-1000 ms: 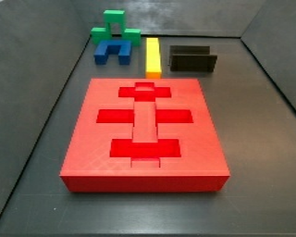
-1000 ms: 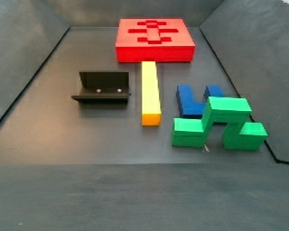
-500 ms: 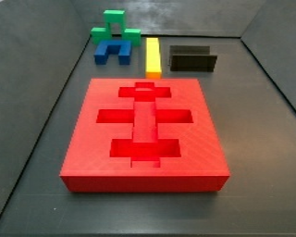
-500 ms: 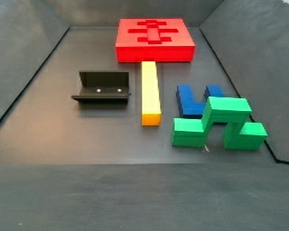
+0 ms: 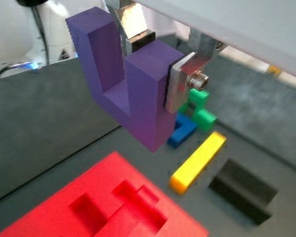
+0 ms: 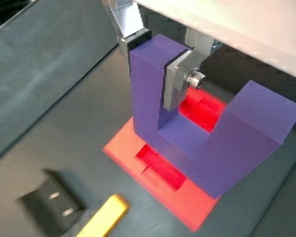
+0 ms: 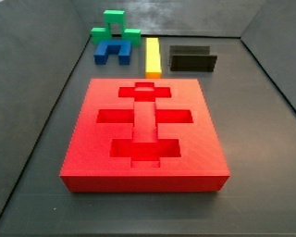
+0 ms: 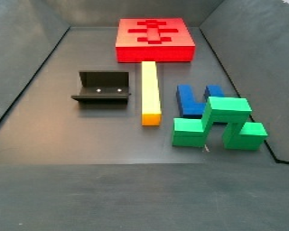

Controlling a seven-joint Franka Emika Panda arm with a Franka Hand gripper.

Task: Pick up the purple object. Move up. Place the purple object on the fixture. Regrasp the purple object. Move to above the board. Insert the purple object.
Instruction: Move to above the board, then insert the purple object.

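In both wrist views my gripper (image 5: 161, 63) (image 6: 157, 60) is shut on one prong of the purple object (image 5: 119, 79) (image 6: 225, 139), a U-shaped block hanging in the air. The red board (image 6: 123, 143) (image 5: 70, 204) lies on the floor below it. Neither the gripper nor the purple object shows in the side views. There the board (image 7: 92, 157) (image 8: 155, 53) lies flat with its darker cutouts bare. The black fixture (image 7: 192, 60) (image 8: 101, 88) (image 5: 243, 190) (image 6: 52, 199) stands on the floor apart from the board, with nothing in it.
A yellow bar (image 7: 154, 56) (image 8: 150, 90) (image 5: 198, 162) lies between the fixture and a blue U-shaped block (image 7: 111, 51) (image 8: 195, 97). A green block (image 7: 115, 26) (image 8: 219, 122) sits by the blue one. Dark walls enclose the floor.
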